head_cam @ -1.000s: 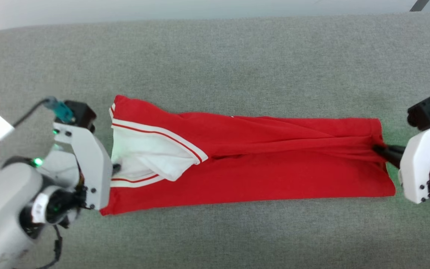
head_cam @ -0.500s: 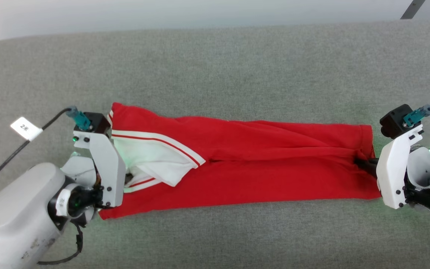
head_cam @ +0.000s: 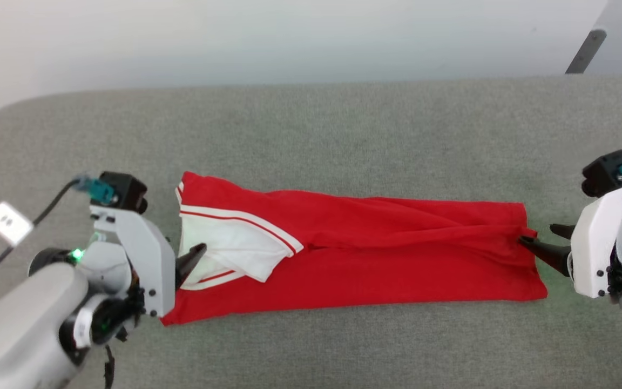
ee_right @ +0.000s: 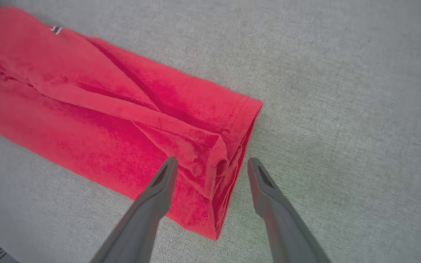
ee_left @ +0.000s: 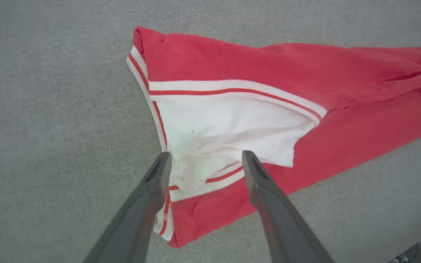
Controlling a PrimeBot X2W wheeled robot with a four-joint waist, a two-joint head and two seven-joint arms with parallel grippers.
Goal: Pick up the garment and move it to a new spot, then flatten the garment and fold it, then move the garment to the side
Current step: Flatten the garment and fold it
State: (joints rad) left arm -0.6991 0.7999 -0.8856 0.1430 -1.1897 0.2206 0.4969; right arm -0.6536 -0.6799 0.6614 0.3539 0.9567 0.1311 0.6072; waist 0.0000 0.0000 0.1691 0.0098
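Fingers (ee_left: 143, 204) spread; garment (head_cam: 370, 259) lies left-to-right.

Garment (head_cam: 370, 254): red shirt folded into a long narrow strip, lying flat on grey cloth surface (head_cam: 311, 124), long axis running 9 to 3 o'clock in head view. White sleeve (head_cam: 224, 246) with red-striped trim at the 9 o'clock end. Hem (head_cam: 527, 259) at the 3 o'clock end is creased and bunched.

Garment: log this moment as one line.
garment: long folded strip on grey surface | left gripper: open at sleeve end | right gripper: open at hem end

Bright even light, faint soft shadows, slight green tint, mild wide-angle bending in wrist views
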